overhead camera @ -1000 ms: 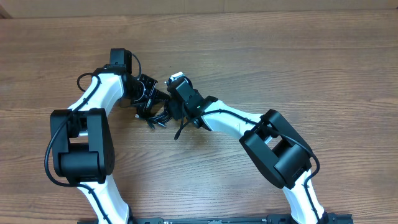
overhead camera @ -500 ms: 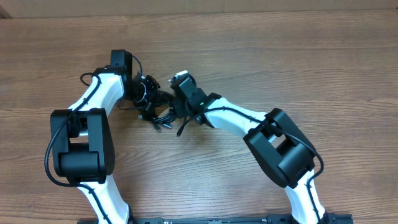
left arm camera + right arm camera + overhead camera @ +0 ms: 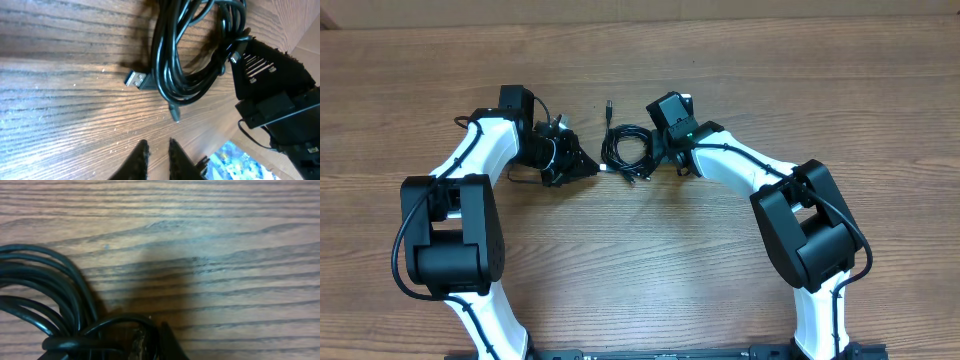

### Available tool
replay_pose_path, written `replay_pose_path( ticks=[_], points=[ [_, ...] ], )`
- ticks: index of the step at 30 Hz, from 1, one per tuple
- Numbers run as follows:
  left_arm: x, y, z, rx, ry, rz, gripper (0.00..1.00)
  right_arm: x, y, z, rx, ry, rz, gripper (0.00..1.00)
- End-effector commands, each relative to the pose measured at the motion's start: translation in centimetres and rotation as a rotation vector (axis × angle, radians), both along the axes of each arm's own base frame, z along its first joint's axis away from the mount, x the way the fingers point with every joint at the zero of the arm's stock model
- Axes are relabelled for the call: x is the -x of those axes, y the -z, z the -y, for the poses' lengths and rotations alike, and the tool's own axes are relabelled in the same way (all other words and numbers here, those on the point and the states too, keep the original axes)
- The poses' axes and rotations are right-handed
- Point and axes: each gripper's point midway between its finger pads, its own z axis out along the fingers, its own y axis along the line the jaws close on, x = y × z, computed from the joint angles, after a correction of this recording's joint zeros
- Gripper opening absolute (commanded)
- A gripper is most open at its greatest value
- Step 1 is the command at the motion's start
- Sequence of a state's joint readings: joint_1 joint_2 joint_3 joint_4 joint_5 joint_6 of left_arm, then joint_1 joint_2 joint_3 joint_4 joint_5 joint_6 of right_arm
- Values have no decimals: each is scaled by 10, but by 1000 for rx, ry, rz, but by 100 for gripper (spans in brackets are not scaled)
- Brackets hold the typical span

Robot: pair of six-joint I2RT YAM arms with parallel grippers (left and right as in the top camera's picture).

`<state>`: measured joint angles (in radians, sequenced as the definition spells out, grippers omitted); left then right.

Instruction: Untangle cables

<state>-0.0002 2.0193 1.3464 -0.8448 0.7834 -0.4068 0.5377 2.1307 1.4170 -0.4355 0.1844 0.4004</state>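
The cables [image 3: 625, 150] are one bundle of thin black cords in loose loops on the wooden table, between my two grippers. One plug end [image 3: 609, 104] sticks out toward the far side. In the left wrist view the bundle [image 3: 190, 65] lies ahead with a silver USB plug [image 3: 136, 79] at its left. My left gripper [image 3: 586, 168] sits just left of the bundle, apart from it; its fingers [image 3: 157, 150] are close together and empty. My right gripper [image 3: 653, 152] is at the bundle's right edge, its fingers [image 3: 152, 342] shut on a strand of the loops [image 3: 45, 310].
The wooden table [image 3: 770, 90] stretches to the far edge at the top of the overhead view. My right gripper's black body [image 3: 270, 85] fills the right of the left wrist view. A blue patterned patch [image 3: 230, 160] shows at its bottom edge.
My right gripper has moved right and toward the far side, pulling the cable bundle with it. The left gripper is now apart from the bundle, which it was in before.
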Motion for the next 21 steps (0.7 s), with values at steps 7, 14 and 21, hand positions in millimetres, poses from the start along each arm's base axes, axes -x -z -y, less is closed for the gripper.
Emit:
replay_pose_path(
  ticks=[7,14,21],
  points=[
    [-39,-14,12,-21,-172,35,52,6,-17,-19,-94,-35,-3,4],
    [-47,18,-4,-334,-331,14,51,8,-17,-22,-106,-44,-11,4],
    [-43,36,-3,-418,-337,-3,48,8,-17,-22,-105,-47,-11,4]
  ],
)
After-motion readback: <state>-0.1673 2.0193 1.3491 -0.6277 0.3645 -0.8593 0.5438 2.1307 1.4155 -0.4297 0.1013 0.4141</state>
